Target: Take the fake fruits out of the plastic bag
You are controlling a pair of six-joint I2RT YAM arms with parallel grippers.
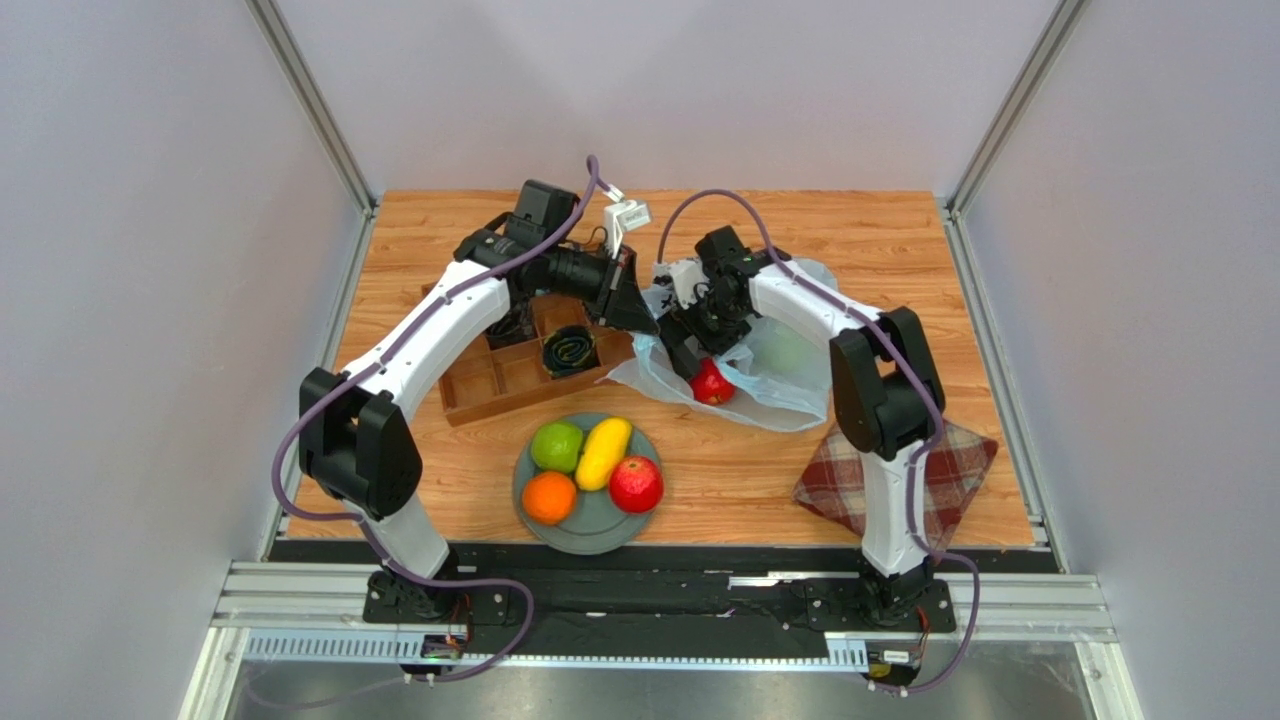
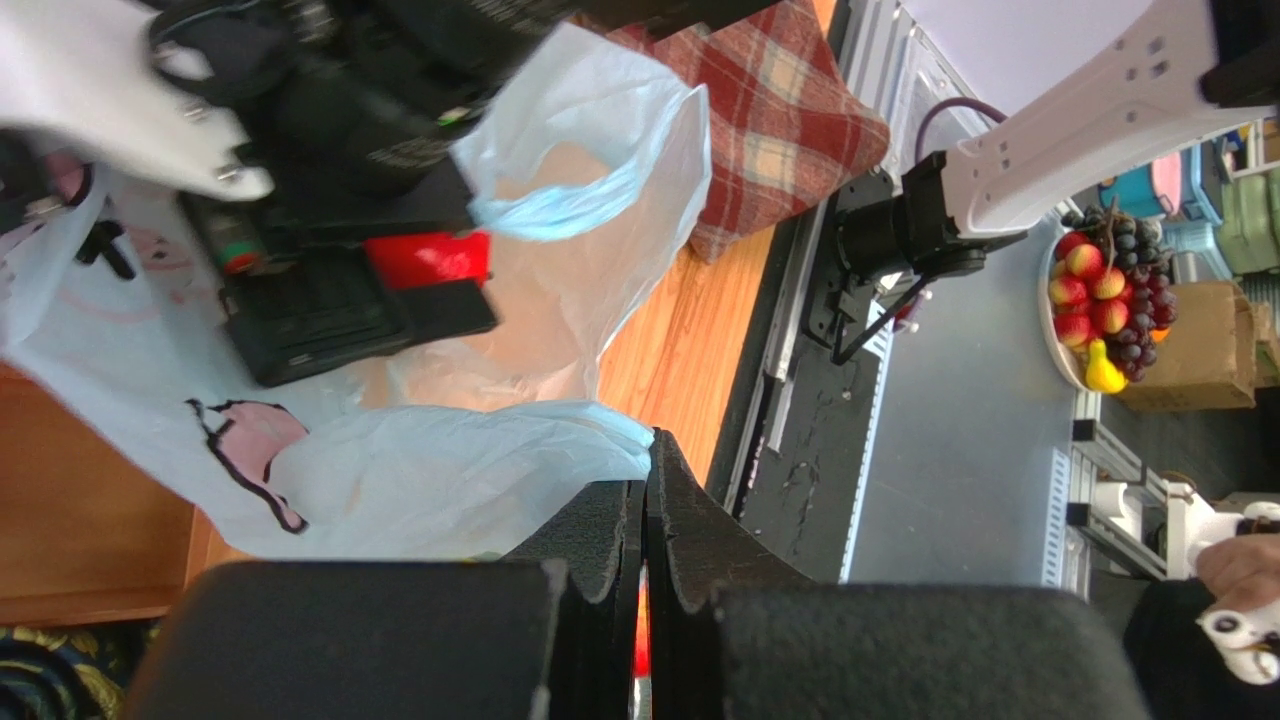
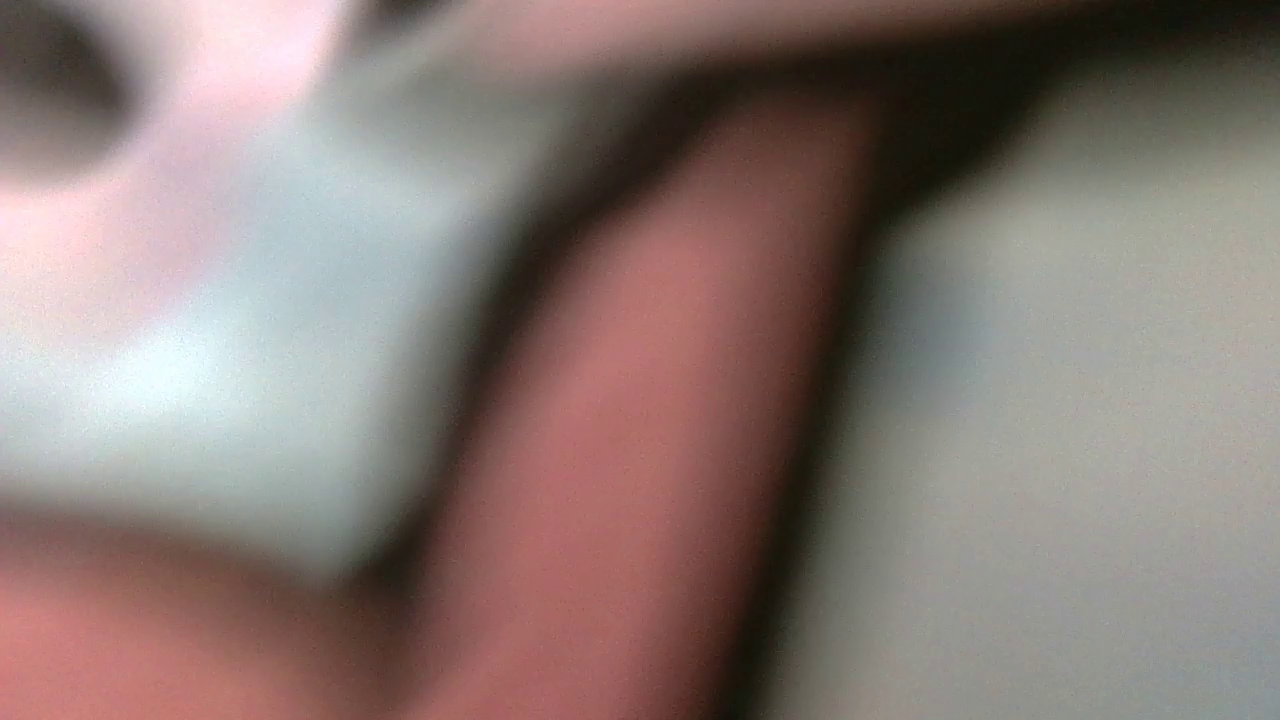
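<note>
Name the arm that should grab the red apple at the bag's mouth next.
Right. The right gripper hangs directly over the red apple at the mouth of the plastic bag; the left gripper is shut on the bag's edge.

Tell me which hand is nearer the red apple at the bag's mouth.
Right. The right hand hangs directly over the red apple, seemingly almost touching it. The left hand is farther off, on the apple's left, at the rim of the plastic bag.
</note>
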